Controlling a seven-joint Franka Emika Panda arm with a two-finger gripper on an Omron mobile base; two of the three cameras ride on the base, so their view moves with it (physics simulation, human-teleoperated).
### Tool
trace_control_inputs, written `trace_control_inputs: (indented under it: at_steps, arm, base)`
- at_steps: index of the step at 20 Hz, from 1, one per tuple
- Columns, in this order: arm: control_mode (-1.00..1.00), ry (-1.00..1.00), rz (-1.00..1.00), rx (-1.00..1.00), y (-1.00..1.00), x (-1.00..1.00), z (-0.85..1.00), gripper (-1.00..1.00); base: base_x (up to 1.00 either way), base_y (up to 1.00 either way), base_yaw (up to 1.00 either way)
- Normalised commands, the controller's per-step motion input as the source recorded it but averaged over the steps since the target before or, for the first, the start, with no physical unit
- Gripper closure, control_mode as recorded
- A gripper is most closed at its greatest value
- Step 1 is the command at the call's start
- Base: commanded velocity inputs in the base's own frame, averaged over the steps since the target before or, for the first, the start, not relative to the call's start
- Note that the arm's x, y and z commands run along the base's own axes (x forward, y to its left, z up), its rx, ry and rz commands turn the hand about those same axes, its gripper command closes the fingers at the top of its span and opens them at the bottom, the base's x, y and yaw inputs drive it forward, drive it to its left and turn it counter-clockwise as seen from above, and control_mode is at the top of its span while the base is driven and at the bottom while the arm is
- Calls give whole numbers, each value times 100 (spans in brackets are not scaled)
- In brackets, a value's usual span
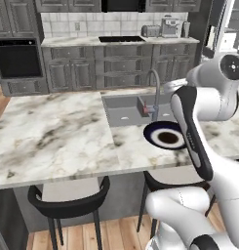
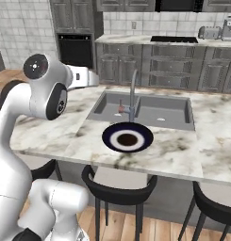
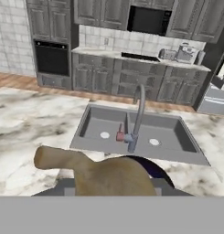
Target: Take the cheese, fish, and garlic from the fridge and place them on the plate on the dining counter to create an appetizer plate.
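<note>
One navy plate (image 2: 127, 137) sits mid-frame on the marble tabletop (image 1: 57, 132), just before the sink (image 2: 150, 110) and tap (image 3: 137, 114); a tan lump (image 3: 104, 176) fills the hand view's bottom; jaws' state unclear; no writing legible

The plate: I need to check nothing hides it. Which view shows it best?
The right base view: the plate lies whole on the counter before the sink. In the left base view the arm covers the plate's right edge. In the hand view a tan object hides most of it.
</note>
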Motion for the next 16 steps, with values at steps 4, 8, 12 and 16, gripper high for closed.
trace_control_inputs:
  at_steps: [4,8,12,16]
  arm:
    - [-100,9,-9,0,-40,21,-15,100]
    - [-100,18,-18,0,-30,40,-26,100]
    - [-100,23,-24,0,-29,59,-51,100]
    - [-100,20,-16,0,-51,42,-65,100]
  base:
    - [0,0,0]
    - [0,0,0]
    - [0,0,0]
    - [0,0,0]
